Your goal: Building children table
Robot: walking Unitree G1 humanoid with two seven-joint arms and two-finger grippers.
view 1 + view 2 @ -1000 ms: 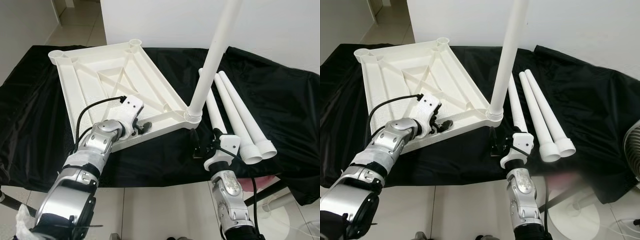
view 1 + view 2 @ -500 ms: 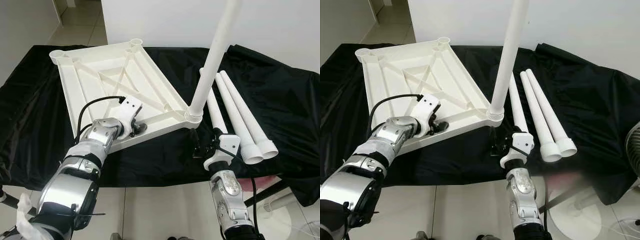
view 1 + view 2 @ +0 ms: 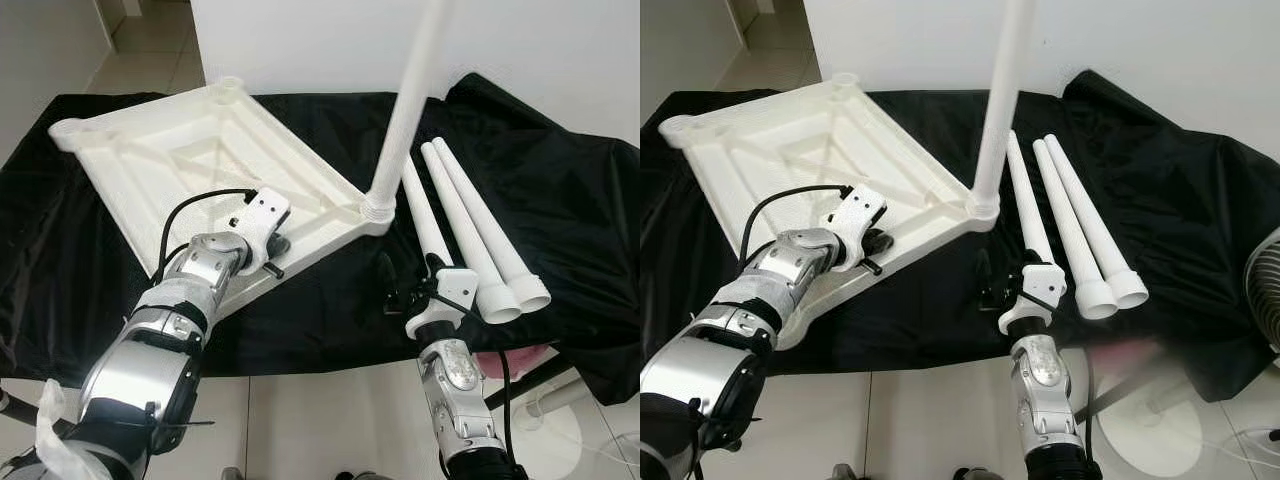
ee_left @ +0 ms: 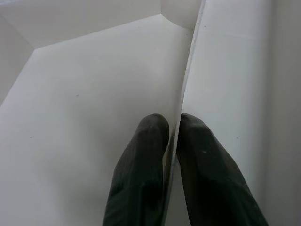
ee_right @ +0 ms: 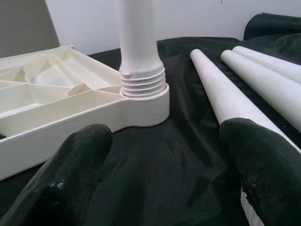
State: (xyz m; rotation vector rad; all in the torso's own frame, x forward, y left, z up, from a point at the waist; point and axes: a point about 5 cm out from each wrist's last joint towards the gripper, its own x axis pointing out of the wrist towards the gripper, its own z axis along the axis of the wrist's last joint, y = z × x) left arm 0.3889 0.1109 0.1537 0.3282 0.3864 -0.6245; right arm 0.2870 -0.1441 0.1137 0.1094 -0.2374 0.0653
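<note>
A white plastic tabletop (image 3: 190, 160) lies upside down on the black cloth. One white leg (image 3: 408, 110) stands upright, screwed into the socket (image 5: 143, 94) at its near right corner. My left gripper (image 3: 272, 255) is shut on a rib just inside the tabletop's near rim, and the left wrist view has both fingertips (image 4: 153, 129) pinching that thin wall. Three loose legs (image 3: 470, 230) lie side by side to the right. My right gripper (image 3: 393, 288) rests open low over the cloth, just in front of the socket and beside the nearest loose leg (image 5: 225, 99).
The black cloth (image 3: 560, 200) covers the whole table and drapes over its front edge. A white wall (image 3: 560, 50) stands behind. A white fan base (image 3: 1160, 430) sits on the tiled floor at the lower right. Crumpled plastic (image 3: 50, 440) shows at the lower left.
The tabletop has turned on the cloth, its far end swinging left, with the upright leg leaning along. My left gripper keeps hold of the rib. The right gripper has stayed put.
</note>
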